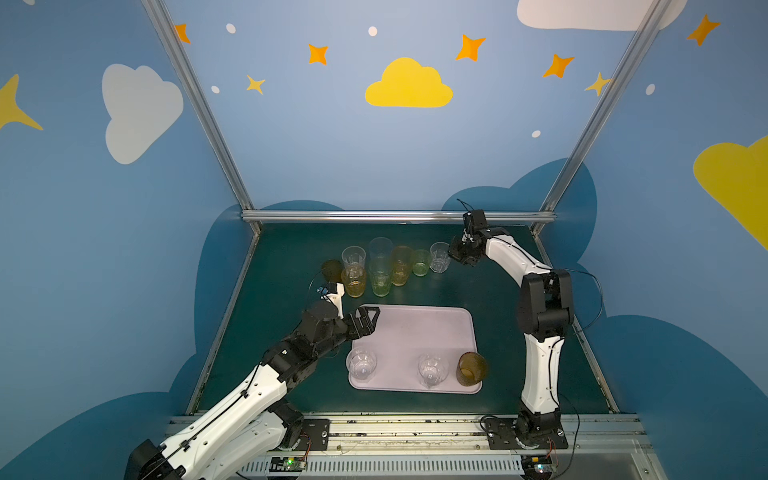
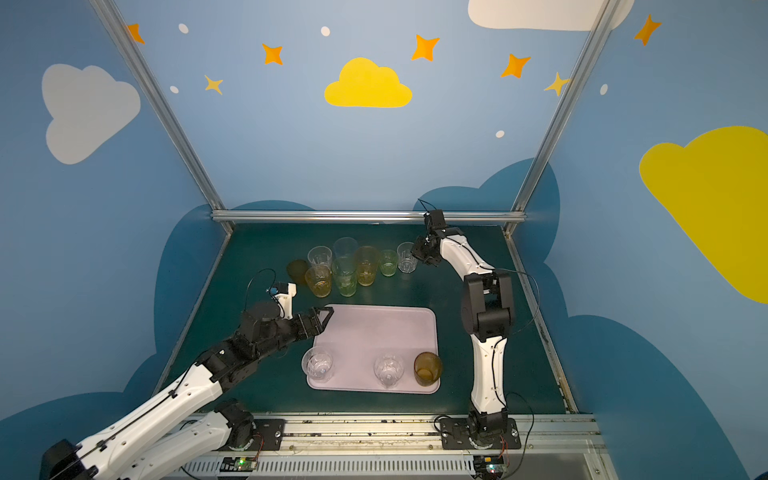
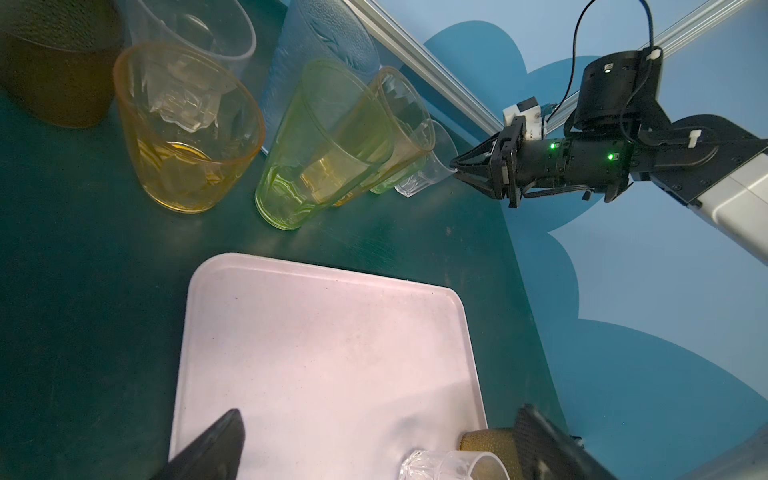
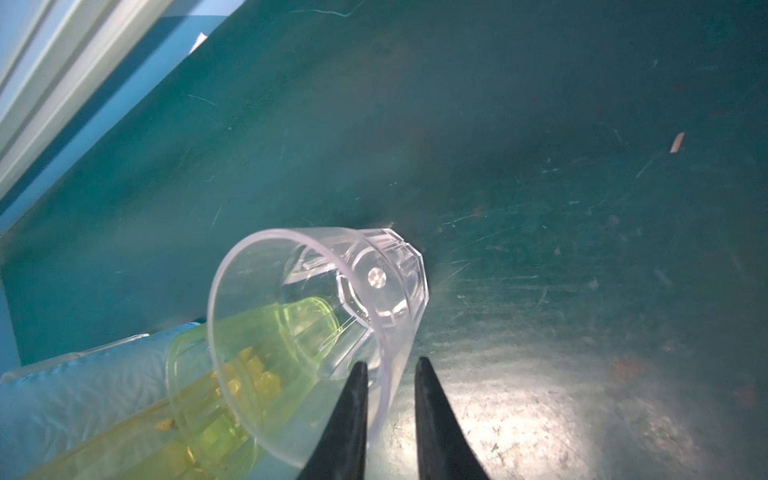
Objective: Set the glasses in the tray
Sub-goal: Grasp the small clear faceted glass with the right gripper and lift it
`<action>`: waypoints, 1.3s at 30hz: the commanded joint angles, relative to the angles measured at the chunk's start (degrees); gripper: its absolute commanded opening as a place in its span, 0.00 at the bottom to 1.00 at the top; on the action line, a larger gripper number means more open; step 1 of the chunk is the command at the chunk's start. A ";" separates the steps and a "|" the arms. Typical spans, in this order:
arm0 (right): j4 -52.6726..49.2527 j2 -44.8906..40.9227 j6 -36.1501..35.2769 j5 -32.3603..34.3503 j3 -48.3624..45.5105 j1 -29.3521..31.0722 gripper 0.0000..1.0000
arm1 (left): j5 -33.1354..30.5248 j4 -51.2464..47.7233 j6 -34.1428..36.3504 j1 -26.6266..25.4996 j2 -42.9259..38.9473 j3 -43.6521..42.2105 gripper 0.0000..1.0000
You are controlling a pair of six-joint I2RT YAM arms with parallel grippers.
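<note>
Your right hand [image 4: 390,365] straddles the rim of the clear glass [image 4: 332,299], one finger inside and one outside, with the wall between them. The fingers stand close together, but you cannot tell whether they pinch it. In both top views that glass [image 1: 439,257] stands upright on the desk [image 1: 490,324] at the right end of the group, beyond the tray's far edge. Seven more glasses [image 1: 381,278] crowd to its left. Your left hand [image 1: 374,320] is spread wide and empty over the far left corner of the tray [image 1: 415,332]. Along the tray's near edge stand a clear tumbler [image 1: 361,365], a second clear tumbler [image 1: 433,370] and a brown tumbler [image 1: 471,369].
</note>
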 commanded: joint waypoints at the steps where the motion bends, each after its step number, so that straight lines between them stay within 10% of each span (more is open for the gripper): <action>1: -1.60 1.09 0.12 2.40 1.23 -0.15 0.18 | -0.29 -0.95 0.91 0.16 -0.56 1.57 1.00; 24: -1.86 -1.62 -0.14 4.98 -0.51 -0.37 0.04 | -1.92 -2.89 1.61 0.12 -0.66 2.41 1.00; 39: 0.38 -21.98 -2.59 6.05 -17.47 -0.46 0.00 | -3.02 -4.34 2.01 0.15 2.23 3.59 1.00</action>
